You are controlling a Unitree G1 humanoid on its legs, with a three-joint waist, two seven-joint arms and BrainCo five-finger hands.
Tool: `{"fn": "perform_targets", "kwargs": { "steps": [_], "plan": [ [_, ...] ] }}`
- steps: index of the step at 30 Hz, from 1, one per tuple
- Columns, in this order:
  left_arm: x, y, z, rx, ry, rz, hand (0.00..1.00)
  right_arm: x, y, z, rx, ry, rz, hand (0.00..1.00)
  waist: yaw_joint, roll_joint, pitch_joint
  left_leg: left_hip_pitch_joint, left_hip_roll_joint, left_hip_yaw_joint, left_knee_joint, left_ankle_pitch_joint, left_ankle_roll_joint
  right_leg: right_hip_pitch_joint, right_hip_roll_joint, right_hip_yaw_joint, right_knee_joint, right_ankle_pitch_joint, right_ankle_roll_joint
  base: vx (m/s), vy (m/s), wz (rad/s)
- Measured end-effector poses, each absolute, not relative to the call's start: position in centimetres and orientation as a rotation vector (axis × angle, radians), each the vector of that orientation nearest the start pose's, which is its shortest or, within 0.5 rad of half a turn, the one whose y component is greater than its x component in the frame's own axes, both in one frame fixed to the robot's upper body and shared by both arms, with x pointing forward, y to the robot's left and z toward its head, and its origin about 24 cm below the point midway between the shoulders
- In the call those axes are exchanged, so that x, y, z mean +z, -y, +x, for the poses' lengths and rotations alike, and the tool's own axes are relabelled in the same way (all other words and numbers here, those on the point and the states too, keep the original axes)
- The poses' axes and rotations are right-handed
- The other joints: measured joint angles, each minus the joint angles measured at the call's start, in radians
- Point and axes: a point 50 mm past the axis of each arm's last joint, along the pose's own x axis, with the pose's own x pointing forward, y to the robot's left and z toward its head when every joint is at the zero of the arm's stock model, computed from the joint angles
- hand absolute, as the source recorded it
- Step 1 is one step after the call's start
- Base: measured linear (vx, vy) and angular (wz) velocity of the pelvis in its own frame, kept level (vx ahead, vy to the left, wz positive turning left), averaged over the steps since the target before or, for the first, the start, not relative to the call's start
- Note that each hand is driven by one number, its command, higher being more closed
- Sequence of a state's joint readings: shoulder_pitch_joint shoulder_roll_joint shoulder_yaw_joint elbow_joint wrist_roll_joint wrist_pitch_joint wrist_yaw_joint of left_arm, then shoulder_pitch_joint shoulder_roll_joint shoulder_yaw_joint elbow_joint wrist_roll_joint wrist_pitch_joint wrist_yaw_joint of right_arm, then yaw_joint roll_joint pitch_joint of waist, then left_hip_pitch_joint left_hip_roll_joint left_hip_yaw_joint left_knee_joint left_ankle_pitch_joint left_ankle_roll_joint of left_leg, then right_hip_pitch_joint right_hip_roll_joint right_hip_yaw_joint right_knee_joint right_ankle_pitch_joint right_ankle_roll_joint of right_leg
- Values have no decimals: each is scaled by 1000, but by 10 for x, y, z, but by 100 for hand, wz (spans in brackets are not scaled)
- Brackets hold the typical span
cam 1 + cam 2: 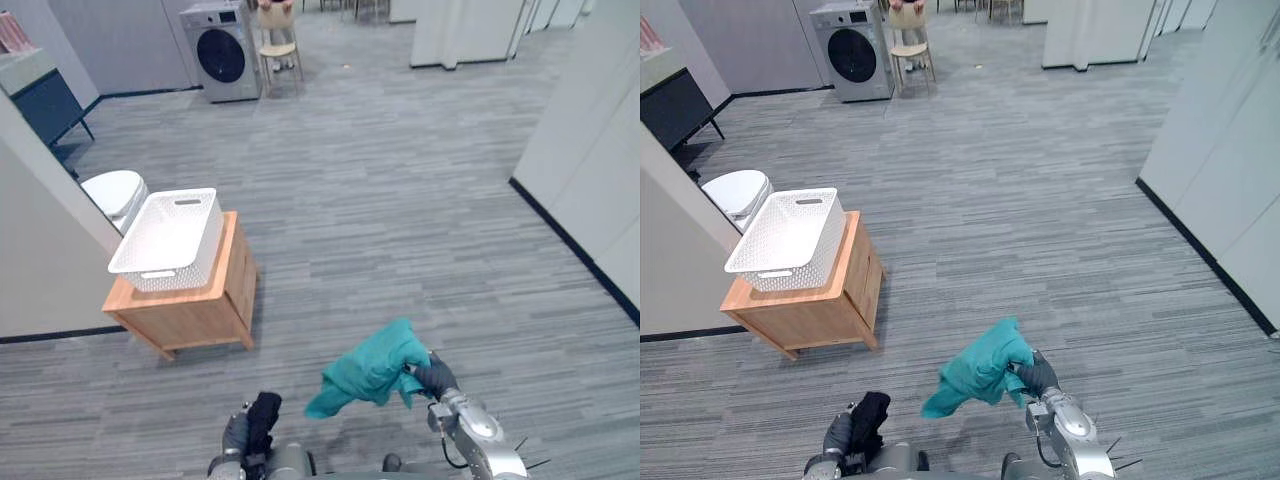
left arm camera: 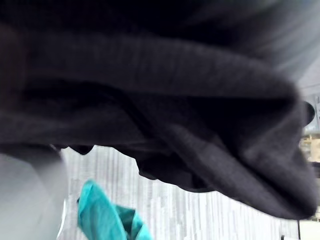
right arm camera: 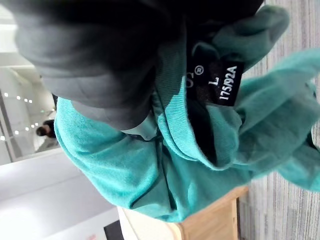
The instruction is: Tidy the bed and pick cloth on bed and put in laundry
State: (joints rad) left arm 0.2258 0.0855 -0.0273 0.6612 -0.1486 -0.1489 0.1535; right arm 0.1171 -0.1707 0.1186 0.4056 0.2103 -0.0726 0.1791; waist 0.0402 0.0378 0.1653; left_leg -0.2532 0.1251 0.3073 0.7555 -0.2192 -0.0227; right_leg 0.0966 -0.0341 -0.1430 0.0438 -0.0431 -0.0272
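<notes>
The right robot hand point(image 1: 432, 375) has its dark-tipped fingers curled tightly round a bunched teal knit garment point(image 1: 375, 368), holding it up off the grey striped carpet floor point(image 1: 420, 200), well to the right of and nearer the robot than a low wooden counter point(image 1: 200, 310). The garment hangs from the grip in loose folds, one corner drooping toward the counter's side, and the right wrist view shows a small black label sewn inside its collar. The left robot hand point(image 1: 237, 435) sits nearer the robot than the counter and slightly to its right. It is closed on a crumpled black cloth point(image 1: 264, 415) that stands up out of its grasp. In the left wrist view this black cloth drapes right over the robot hand, so the fingers themselves are hidden there. The two cloths are near each other but apart. On top of the counter rests a white perforated plastic laundry basket point(image 1: 170, 240) with slotted handles, sitting upright and overhanging the counter's left edge. Just behind the counter, against a pale wall, is a white rounded lidded object point(image 1: 113, 192). Far beyond the counter stands a grey front-loading washing machine point(image 1: 222, 52), with a light wooden chair point(image 1: 280, 50) just beside it.
</notes>
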Motion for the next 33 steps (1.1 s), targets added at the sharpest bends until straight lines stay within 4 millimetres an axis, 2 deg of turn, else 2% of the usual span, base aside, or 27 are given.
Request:
{"fn": "perform_targets", "kwargs": {
  "steps": [1,2,3,4,5,6,7,8,9,10,12,13,14,15,17,18,20,22,23,24,25,26,27,29,30,32,33],
  "plan": [
    [-121,-191,127,268,-719,-4,100,-65,169,197,183,-452,60,100,0,-5,3,-5,-9,36,-91,6,-8,21,-2,-14,-20,-1,2,437,-188,56],
    [-119,-188,129,263,-700,-13,100,-64,172,197,181,-449,44,100,-5,-7,4,-13,-22,142,-311,52,-35,67,6,-55,-67,-5,20,516,-186,75],
    [-117,-181,133,247,-686,-25,100,-64,179,196,176,-456,20,100,-12,0,5,-34,-19,229,-453,104,-36,114,32,-97,-96,-30,31,512,-160,76],
    [-117,-179,133,243,-688,-28,100,-64,181,196,173,-459,13,100,-11,1,5,-42,-19,250,-480,113,-33,126,38,-106,-100,-42,34,522,-86,57],
    [-118,-175,132,238,-692,-34,100,-64,185,196,170,-462,0,100,2,7,-1,-50,-16,293,-518,123,-18,152,42,-120,-81,-94,43,474,9,31],
    [-119,-173,129,235,-699,-31,100,-64,188,195,173,-464,-9,100,7,-10,-12,-51,-17,308,-525,120,-9,146,25,-134,-2,-185,61,633,44,31],
    [-120,-177,127,246,-706,-20,100,-68,186,193,179,-475,2,100,0,-35,-37,-30,-50,318,-523,163,65,129,-26,-151,136,-265,88,577,47,18],
    [-120,-178,127,255,-706,-18,100,-68,186,194,184,-475,2,100,3,-40,-39,-19,-59,317,-528,177,87,104,-41,-152,222,-289,122,573,55,10],
    [-120,-180,126,277,-712,-15,100,-70,185,198,200,-477,-1,100,5,-44,-38,19,-81,317,-545,187,203,-19,-106,-162,552,-283,181,536,73,35],
    [-118,-187,131,291,-697,10,100,-73,178,198,208,-484,16,100,-13,-69,-34,78,-127,269,-558,162,217,-162,-204,-163,906,-161,176,517,90,58],
    [-115,-190,137,289,-679,23,100,-75,172,196,224,-490,27,100,-32,-74,-26,139,-150,211,-577,147,206,-219,-234,-161,1012,-161,148,472,53,115],
    [-112,-191,142,282,-658,34,100,-78,164,191,239,-501,39,100,-43,-60,-18,217,-157,134,-598,133,187,-262,-227,-149,991,-169,141,530,-2,148],
    [-110,-192,144,282,-648,39,100,-79,162,189,241,-502,42,100,-52,-58,-16,237,-157,102,-603,129,182,-271,-223,-144,962,-169,142,522,-47,173],
    [-105,-194,148,287,-621,48,100,-78,157,187,247,-498,53,100,-56,-58,-16,268,-158,46,-616,122,175,-297,-208,-124,881,-173,145,481,-178,151],
    [-94,-199,158,286,-558,65,100,-75,152,183,247,-481,71,100,-55,-59,-15,300,-148,-73,-618,103,147,-329,-156,-35,588,-157,148,492,-254,174],
    [-88,-204,162,283,-529,78,100,-74,151,182,242,-474,75,100,-55,-59,-16,305,-142,-144,-604,83,129,-323,-129,57,350,-104,159,407,-298,157],
    [-85,-209,165,282,-513,91,100,-73,151,183,221,-469,80,100,-50,-66,-14,306,-137,-233,-545,30,93,-301,-123,176,113,-10,189,450,-443,156],
    [-85,-219,156,311,-525,110,100,-71,152,186,208,-461,83,100,-22,-72,-9,329,-127,-290,-446,-75,59,-280,-119,196,124,20,191,369,-472,116],
    [-86,-225,145,335,-543,118,100,-70,153,188,205,-456,86,100,-5,-75,-14,360,-109,-300,-410,-128,25,-262,-110,162,188,5,164,486,-532,93],
    [-85,-233,136,388,-546,102,100,-65,154,195,210,-430,76,100,-5,-78,-10,298,-77,-272,-169,-162,-31,-220,-104,130,222,-33,157,467,-545,122],
    [-86,-229,138,409,-547,62,100,-62,161,200,203,-418,47,100,-30,-43,2,204,-20,-252,33,-144,-9,-193,-76,89,232,-10,157,365,-478,135],
    [-89,-219,137,425,-554,2,100,-59,172,205,194,-410,4,100,-15,21,15,93,85,-194,259,-29,4,-150,-30,51,219,-25,131,252,-384,92],
    [-93,-210,132,419,-581,-25,100,-56,179,209,187,-403,-23,100,14,28,25,31,128,-143,295,-31,4,-102,-35,32,187,-31,107,276,-330,46],
    [-92,-209,133,415,-575,-28,100,-49,183,217,152,-367,-12,100,21,12,35,4,114,-36,175,-35,8,-52,-69,3,132,-27,89,342,-261,41],
    [-88,-208,137,418,-541,-37,100,-43,187,223,139,-333,-20,100,19,14,35,-2,100,43,23,-28,-4,-18,-79,-36,90,-20,85,388,-231,59],
    [-78,-206,145,418,-478,-57,100,-40,194,226,117,-318,-27,100,21,17,35,9,70,115,-196,-5,-32,23,-76,-96,55,-17,88,322,-109,76],
    [-73,-203,148,414,-449,-69,100,-39,196,227,107,-314,-32,100,27,18,35,29,41,135,-314,33,-42,36,-72,-120,48,-29,91,389,-45,77]
  ]
}}
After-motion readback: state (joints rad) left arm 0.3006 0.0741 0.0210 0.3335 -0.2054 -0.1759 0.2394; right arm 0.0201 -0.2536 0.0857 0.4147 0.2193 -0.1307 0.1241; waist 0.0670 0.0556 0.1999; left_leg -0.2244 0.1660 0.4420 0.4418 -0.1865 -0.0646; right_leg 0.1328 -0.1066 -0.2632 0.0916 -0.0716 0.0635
